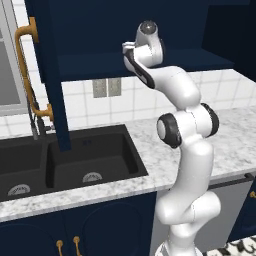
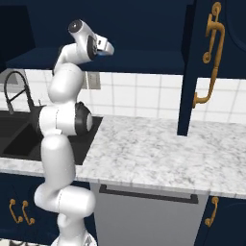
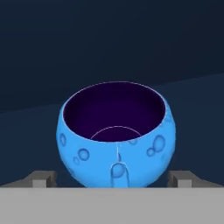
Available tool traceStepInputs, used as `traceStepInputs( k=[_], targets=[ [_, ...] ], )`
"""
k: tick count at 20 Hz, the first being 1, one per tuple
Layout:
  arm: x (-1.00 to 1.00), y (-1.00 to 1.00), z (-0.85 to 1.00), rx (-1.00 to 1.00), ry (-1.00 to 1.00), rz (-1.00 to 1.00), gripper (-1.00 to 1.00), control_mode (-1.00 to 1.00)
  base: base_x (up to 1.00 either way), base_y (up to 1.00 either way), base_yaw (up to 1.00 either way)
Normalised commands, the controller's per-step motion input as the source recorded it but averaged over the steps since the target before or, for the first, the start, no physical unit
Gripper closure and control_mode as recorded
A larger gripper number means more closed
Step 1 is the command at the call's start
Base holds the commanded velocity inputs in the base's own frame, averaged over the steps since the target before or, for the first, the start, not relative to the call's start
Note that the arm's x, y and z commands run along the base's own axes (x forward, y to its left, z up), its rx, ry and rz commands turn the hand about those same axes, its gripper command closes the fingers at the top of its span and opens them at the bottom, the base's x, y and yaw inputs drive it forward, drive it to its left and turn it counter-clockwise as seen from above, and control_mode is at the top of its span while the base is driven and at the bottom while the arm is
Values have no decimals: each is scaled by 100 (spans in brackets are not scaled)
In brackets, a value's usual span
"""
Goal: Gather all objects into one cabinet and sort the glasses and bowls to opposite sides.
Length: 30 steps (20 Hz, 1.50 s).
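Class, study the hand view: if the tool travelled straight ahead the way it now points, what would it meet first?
Most likely the blue bowl. It sits upright dead ahead, centred between the open tool's two fingertips, inside the dark navy cabinet. Depth is hard to judge, but nothing shows between tool and bowl.

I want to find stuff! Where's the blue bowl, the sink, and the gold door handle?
blue bowl point(image 3: 116, 151): hand view, on its bubbly outer wall, below the rim.
sink point(image 1: 107, 172): left base view, on the black basin's near wall.
gold door handle point(image 2: 213, 57): right base view, on the curved bar of the open cabinet door.
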Motion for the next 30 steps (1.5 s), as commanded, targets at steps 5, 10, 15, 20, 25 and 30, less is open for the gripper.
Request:
traceStepInputs(
  k=[5, 10, 15, 20, 25, 30],
  targets=[
    [6, 0, -1, 0, 0, -5, -100, -100, 0, 0, 0],
    [0, 0, -1, 0, 0, -9, -100, -100, 0, 0, 0],
    [-3, 0, -10, 0, 0, -7, -100, -100, 0, 0, 0],
    [-3, 0, -4, 3, 0, -6, -100, -100, 0, 0, 0],
    [0, 0, -1, 3, 0, -4, -100, -100, 0, 0, 0],
    [0, 0, -1, 4, 0, -1, 100, -100, 0, 0, 0]
  ],
)
